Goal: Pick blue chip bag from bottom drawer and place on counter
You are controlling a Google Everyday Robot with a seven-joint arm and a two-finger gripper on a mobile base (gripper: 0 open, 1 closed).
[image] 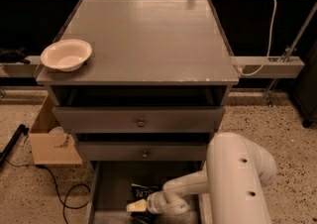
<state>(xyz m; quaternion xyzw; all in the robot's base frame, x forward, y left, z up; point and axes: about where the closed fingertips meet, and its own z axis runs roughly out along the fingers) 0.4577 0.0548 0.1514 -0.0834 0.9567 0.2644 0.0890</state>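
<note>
The bottom drawer (111, 193) stands pulled open at the foot of the grey cabinet. A dark blue chip bag (142, 191) with white lettering lies on its floor, partly covered by my arm. My gripper (135, 207) reaches into the drawer from the right, low over the near edge of the bag, its pale tip pointing left. Whether it touches the bag cannot be made out. The counter (148, 39) is the cabinet's wide grey top.
A white bowl (66, 54) sits on the counter's front left corner. Two upper drawers with round knobs (141, 123) are shut above the open one. A cardboard box (49, 139) and a black cable (59, 188) lie on the floor to the left. My white arm (237, 178) fills the lower right.
</note>
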